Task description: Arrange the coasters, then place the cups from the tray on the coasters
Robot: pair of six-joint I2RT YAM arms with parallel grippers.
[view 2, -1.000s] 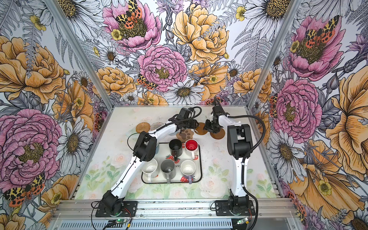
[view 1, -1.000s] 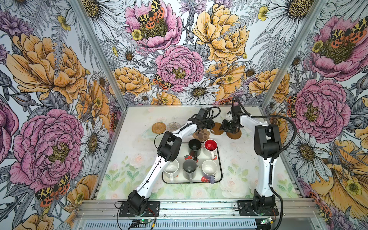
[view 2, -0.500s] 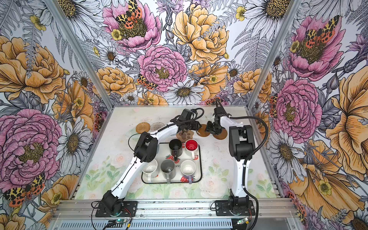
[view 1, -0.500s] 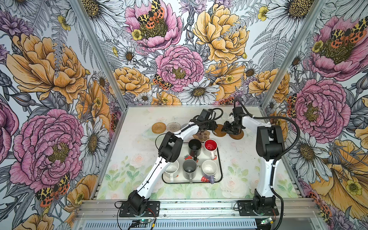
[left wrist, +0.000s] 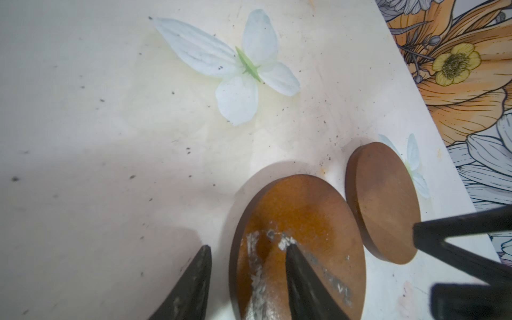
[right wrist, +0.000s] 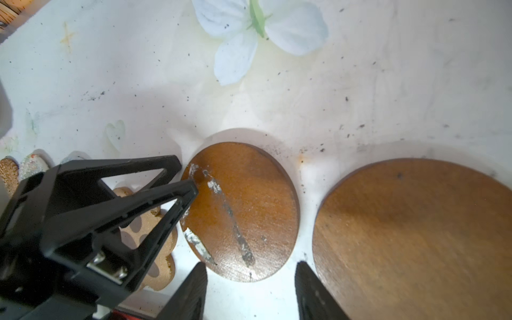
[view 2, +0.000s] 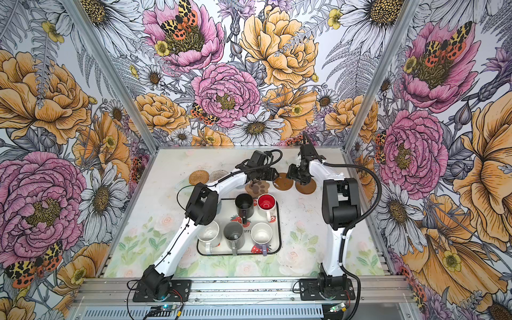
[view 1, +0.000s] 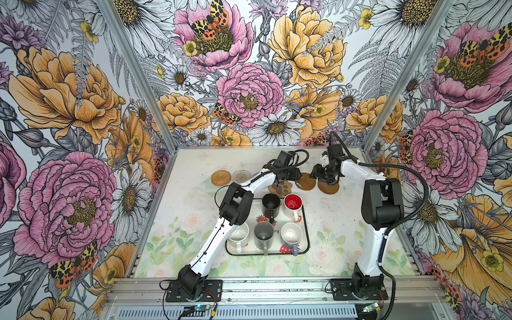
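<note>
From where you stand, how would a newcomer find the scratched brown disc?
Start at the strawberry tray and look just beyond its far edge. Between the paw mat and an unmarked brown disc lies the scratched disc. Only it bears silvery scrape marks.

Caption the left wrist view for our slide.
Open left gripper straddles the edge of the scratched disc; second disc lies beside it.

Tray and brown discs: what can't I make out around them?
Tray far-left corner: under the left arm's elbow, both top views.
Tray lettering: only "erry" shows; grey mug hides the rest.
Paw mat: partly under left gripper, top views.
Plain brown disc: cut off by right wrist view's edge.
</note>
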